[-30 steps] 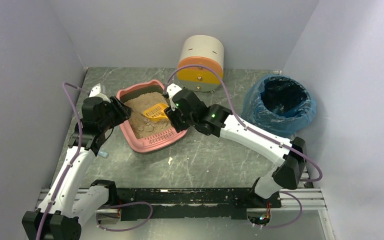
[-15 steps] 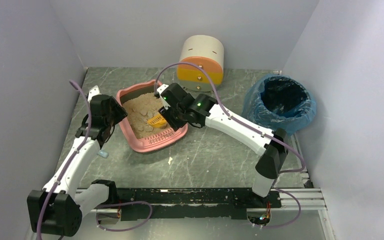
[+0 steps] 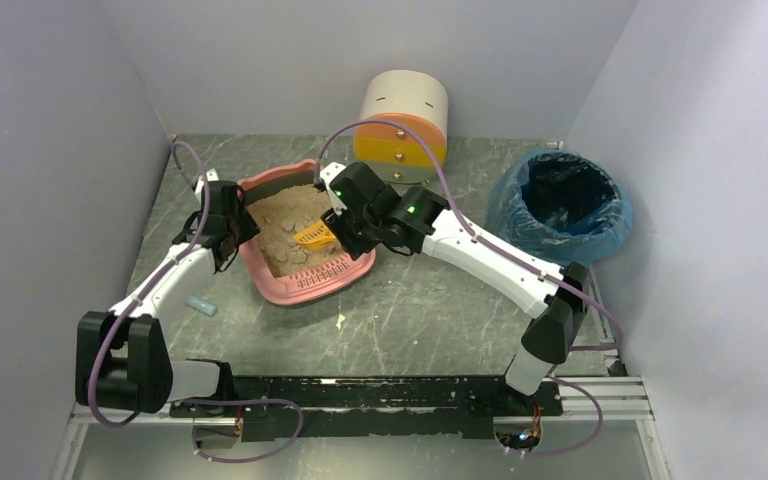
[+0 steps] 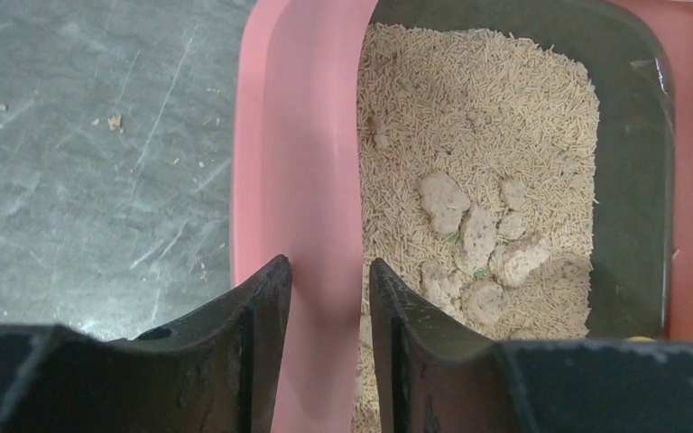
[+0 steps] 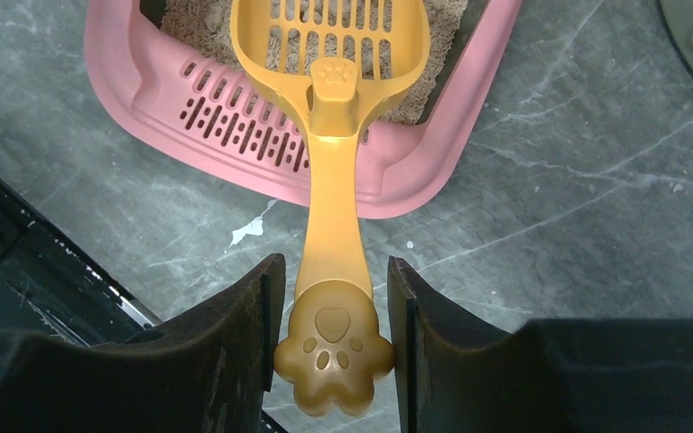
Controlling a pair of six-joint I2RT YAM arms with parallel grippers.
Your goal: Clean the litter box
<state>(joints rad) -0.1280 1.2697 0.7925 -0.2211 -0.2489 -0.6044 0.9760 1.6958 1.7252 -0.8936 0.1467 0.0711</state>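
— Where do we have the litter box (image 3: 305, 288)?

— We see it on the worktop (image 3: 410, 320), left of the middle and set at a slant. The round cream-and-orange drawer unit (image 3: 400, 125) stands behind it, and the blue-lined bin (image 3: 560, 205) is well apart to the right.

— And our right gripper (image 5: 336, 275)?

— We have it clenched on the orange litter scoop (image 5: 334, 180), with its fingers (image 5: 235, 343) on either side of the paw-shaped end of the handle. The slotted head hangs over the near end of the box, just past the slotted ledge (image 5: 235, 122). We cannot tell whether it touches the litter (image 4: 478, 108).

— The left gripper (image 4: 329, 275)?

— We see it astride the box's left rim, one finger outside over the worktop and the other on the litter side. We cannot tell whether they press the rim. Pale clumps (image 4: 469, 239) lie in the litter just beyond.
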